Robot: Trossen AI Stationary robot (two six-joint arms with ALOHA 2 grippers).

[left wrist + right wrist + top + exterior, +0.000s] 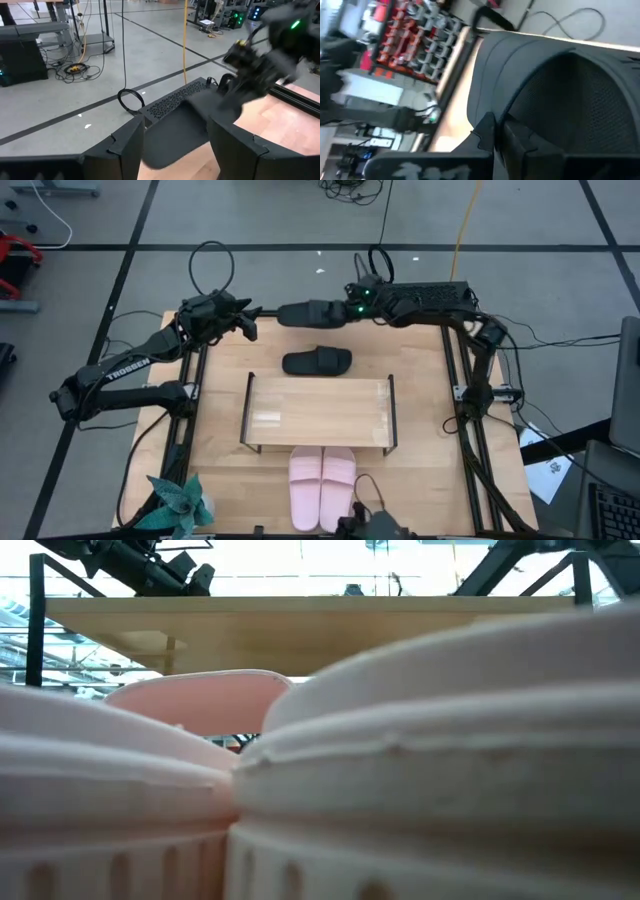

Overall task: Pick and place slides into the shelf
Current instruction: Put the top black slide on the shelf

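One black slide (305,312) hangs in the air over the table's far edge, held by my right gripper (345,310), which is shut on it. My left gripper (247,323) is open just left of that slide. In the left wrist view its fingers stand on either side of the slide's free end (172,132) without touching. The second black slide (317,362) lies sole-down on the table behind the shelf (318,412). The pink pair (322,485) lies side by side in front of the shelf and fills the low view (400,770). My right gripper pinches the black slide between its two fingers (492,132) at the edge beside the strap (485,107). The fingers come level from the table's right, along the slide's length. The slide is lifted clear, roughly level, with its free end pointing toward my left gripper.
The shelf's wooden top board (320,610) on its thin black frame stands mid-table. A green plant (178,505) sits at the near left corner. Black rails (470,430) run along the table's sides. Cables lie on the floor beyond the far edge.
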